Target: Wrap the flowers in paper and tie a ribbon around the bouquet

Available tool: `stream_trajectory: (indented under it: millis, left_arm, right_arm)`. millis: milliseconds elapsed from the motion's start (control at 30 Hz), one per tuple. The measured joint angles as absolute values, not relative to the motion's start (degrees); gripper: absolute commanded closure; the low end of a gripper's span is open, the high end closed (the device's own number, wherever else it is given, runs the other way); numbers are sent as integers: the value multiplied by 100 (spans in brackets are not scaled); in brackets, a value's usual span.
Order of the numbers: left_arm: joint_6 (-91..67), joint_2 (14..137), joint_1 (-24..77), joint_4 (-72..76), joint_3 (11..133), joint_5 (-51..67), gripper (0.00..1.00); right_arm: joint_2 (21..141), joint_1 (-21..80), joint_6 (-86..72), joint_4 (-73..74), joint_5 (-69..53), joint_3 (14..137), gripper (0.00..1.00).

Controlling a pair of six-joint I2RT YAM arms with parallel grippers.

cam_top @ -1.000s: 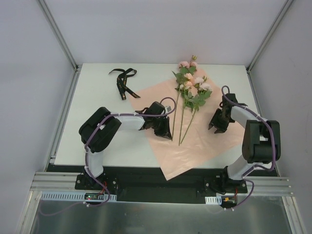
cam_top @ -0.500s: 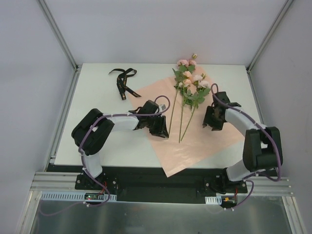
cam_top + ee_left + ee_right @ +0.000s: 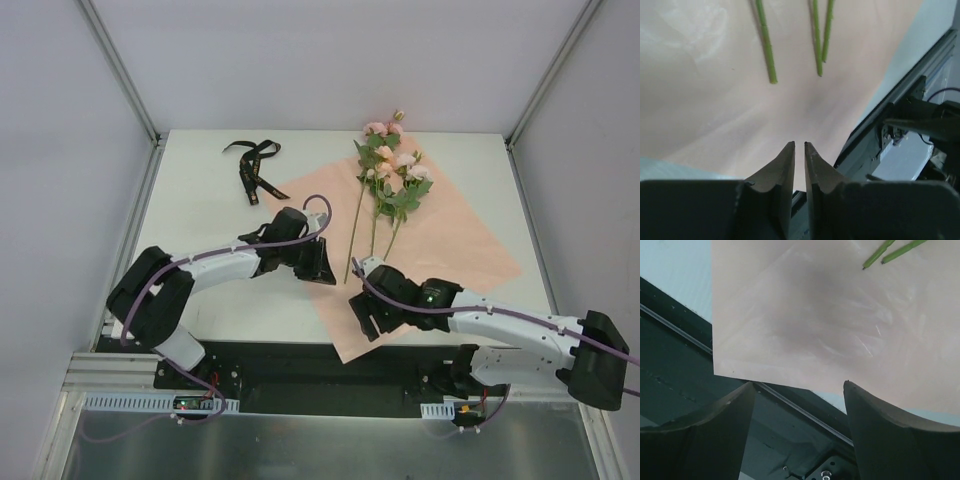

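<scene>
The flowers (image 3: 390, 185) are laid on the paper (image 3: 450, 250) toward 12 o'clock. The left gripper (image 3: 799, 144) is held a slit apart, gripping nothing. The right gripper (image 3: 797, 385) is spread wide above the paper's 6 o'clock corner.

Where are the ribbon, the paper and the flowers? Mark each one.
black ribbon (image 3: 249, 176), top external view, on its straight strap
pink paper (image 3: 450, 240), top external view, on its bare right part
flowers (image 3: 392, 197), top external view, on the leaves mid-bunch

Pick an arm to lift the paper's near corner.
Likely right: the right gripper hangs open by that corner of the paper; the left gripper, barely open, sits farther up its left edge.
</scene>
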State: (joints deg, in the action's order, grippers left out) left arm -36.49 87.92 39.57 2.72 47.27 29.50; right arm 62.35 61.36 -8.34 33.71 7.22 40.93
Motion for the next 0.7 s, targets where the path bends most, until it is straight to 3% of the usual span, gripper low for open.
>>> stream_trajectory:
  millis: [233,300,367,700]
  left_arm:
    - [-3699,10433,3889,274,5614,2825,96]
    - [-3719,10750,3889,276,5793,2794,96]
    - [-3806,10884,3898,274,5927,2847,96]
    - [-3948,11041,4165,491,6055,2967,90]
  right_arm:
    - [6497,7494,-1498,3413,1308,4075,26]
    - [6674,7730,-1605,3417,1441,4082,22]
    - [6801,7881,-1680,3415,1581,4082,18]
    - [7406,8361,-1192,2759,1822,4106,18]
